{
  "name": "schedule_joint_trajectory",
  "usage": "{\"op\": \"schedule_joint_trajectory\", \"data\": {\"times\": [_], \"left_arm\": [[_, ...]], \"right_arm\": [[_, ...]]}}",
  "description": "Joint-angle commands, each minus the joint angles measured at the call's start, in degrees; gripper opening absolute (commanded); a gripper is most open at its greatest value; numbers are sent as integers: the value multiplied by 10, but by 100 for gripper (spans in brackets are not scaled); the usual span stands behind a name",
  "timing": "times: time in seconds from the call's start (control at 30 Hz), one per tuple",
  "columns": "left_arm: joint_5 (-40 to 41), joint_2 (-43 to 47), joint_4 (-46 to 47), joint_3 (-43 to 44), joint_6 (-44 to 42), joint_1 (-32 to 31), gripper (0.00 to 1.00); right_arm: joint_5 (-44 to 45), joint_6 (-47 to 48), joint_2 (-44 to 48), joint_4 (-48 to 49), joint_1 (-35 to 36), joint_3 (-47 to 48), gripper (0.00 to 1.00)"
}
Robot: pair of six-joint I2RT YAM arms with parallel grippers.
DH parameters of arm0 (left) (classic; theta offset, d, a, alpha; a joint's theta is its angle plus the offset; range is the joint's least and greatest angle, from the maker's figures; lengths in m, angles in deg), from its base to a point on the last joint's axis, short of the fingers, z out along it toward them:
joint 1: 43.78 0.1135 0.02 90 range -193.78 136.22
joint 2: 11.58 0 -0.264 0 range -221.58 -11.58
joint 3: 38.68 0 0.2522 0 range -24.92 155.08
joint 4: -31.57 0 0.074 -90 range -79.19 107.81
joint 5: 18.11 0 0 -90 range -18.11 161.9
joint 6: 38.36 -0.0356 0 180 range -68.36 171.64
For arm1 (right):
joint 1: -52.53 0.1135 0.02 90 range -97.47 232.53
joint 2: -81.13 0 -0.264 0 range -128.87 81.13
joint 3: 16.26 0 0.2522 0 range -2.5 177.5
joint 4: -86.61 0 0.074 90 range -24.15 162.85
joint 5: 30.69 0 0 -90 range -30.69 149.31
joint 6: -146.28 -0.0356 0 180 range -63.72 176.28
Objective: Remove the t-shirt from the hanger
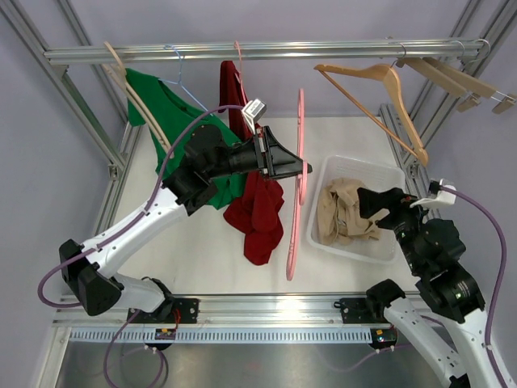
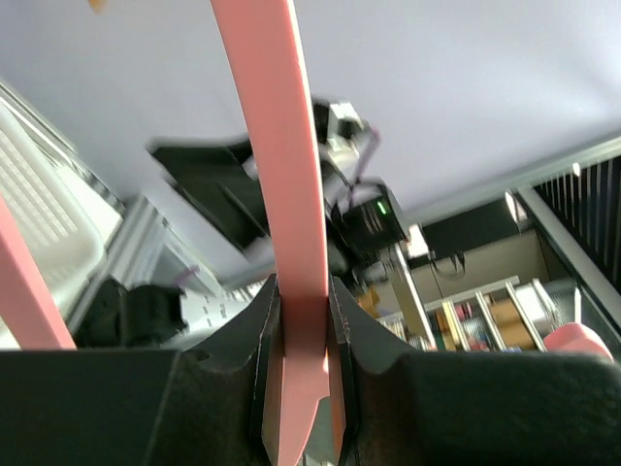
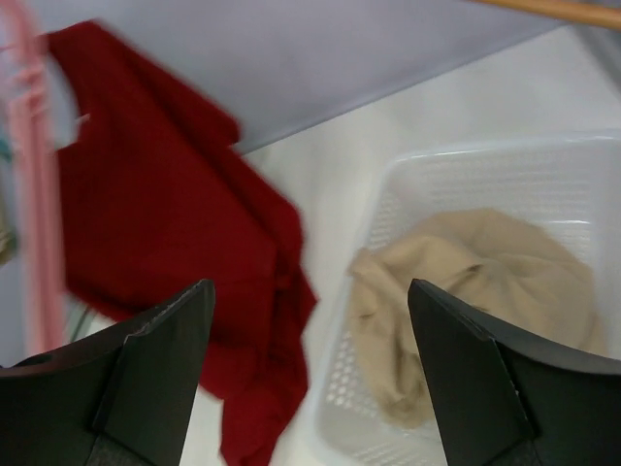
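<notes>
Beside pink hanger [image 1: 300, 162], red t-shirt [image 1: 257, 212] hangs bunched

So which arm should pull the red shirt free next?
Neither. The right gripper hangs free, jaws open, over the white basket; the left gripper is clamping the pink hanger.

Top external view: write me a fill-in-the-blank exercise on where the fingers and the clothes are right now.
The left fingers are shut on the ___ hanger.
The beige t-shirt lies ___ the white basket.
The right fingers stand ___ above that basket.
Missing words: pink; in; open.
</notes>
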Motion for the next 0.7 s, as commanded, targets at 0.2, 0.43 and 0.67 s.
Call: {"op": "schedule_joint_trajectory", "data": {"times": [0.2, 0.43, 0.67], "left_arm": [[87, -106, 61, 129, 43, 40, 0], [130, -200, 63, 225, 69, 63, 0], [134, -242, 121, 234, 124, 69, 0]], "right_arm": [[-360, 77, -12, 76, -1, 62, 88], [-423, 89, -50, 100, 0, 100, 82], [-383, 137, -98, 35, 0, 123, 82]]}}
